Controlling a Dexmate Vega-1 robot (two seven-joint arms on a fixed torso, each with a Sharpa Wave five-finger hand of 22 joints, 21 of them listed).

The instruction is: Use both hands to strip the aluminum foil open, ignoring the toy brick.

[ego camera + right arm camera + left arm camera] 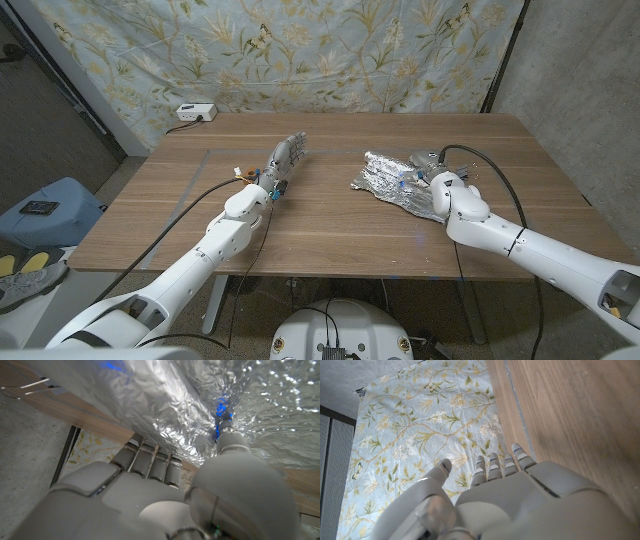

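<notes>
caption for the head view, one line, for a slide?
Right hand on the crumpled aluminum foil; left hand apart from it, fingers extended over the wooden table.

Room: wooden table (330,225) against a draped backdrop, dim corners.
Pale blue floral cloth (300,50) hangs across the back; grey wall (570,60) to one side of it, dark panelled wall (40,90) to the other. White power strip (195,113) sits at the table's far corner with a cable running off. Blue stool-like seat (45,210) beside the table holds a dark flat object (42,208). Shoes (25,268) on the floor near it. Lighting even, soft.
</notes>
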